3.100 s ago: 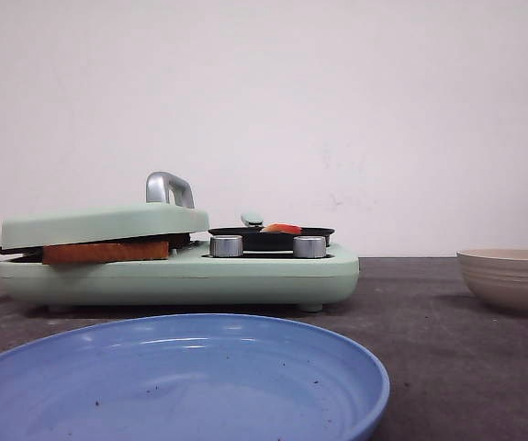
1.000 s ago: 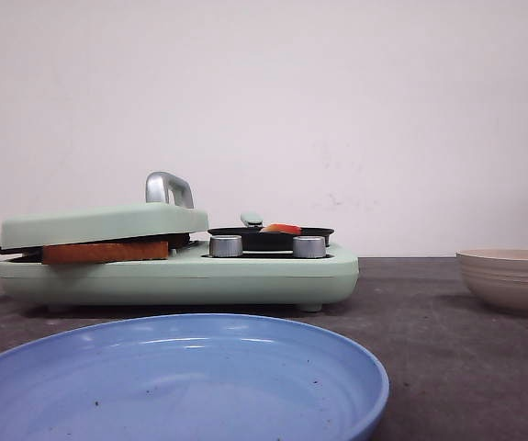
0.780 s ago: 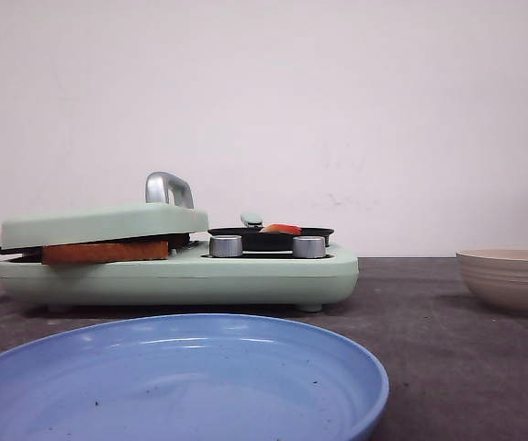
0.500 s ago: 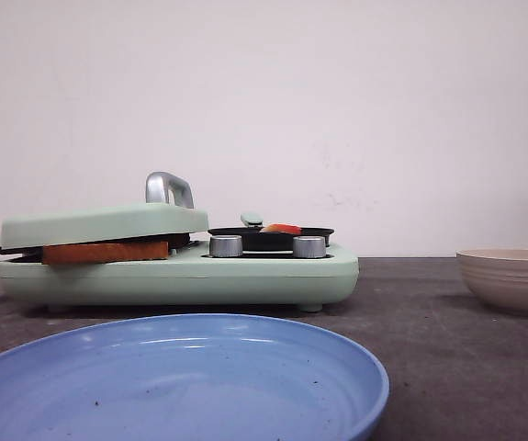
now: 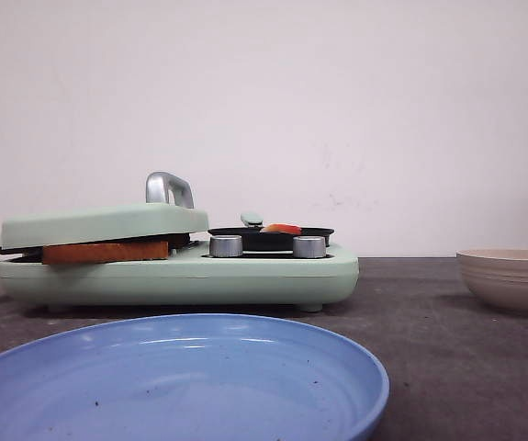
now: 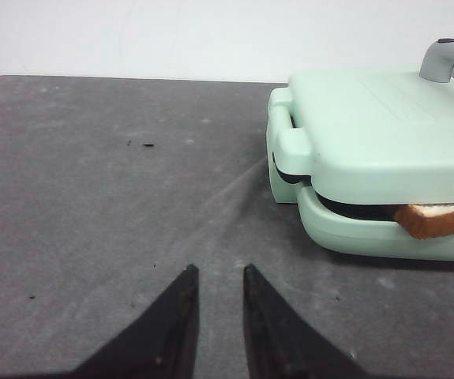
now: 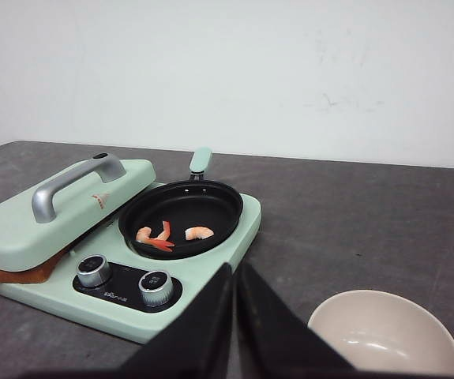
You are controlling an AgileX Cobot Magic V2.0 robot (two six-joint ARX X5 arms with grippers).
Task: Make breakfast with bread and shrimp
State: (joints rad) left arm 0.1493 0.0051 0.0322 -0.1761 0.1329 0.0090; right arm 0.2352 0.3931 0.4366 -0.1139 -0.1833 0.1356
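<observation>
Both tools were empty: the left tool (image 6: 215, 316) hung low over bare counter (image 6: 92, 197) with only a narrow gap between its fingers, and the right tool (image 7: 233, 316) had its fingers nearly touching, gripping nothing. The bread (image 5: 106, 251) sat clamped in the green sandwich press (image 5: 181, 271) toward the left of the counter, a brown crust corner poking out under the closed lid (image 6: 384, 126). It looked toasted, so probably light and stiffer than fresh bread but still crushable; a gentle pinch across the crust edge would suit it, once the lid was raised by its silver handle (image 7: 73, 183). The shrimp (image 7: 157, 234) lay in the black pan (image 7: 181, 217) on the press's right half, three small curved pieces, likely slick and soft, best pinched across the thick middle. A blue plate (image 5: 176, 381) waited at the near edge and a beige bowl (image 7: 384, 335) toward the right.
</observation>
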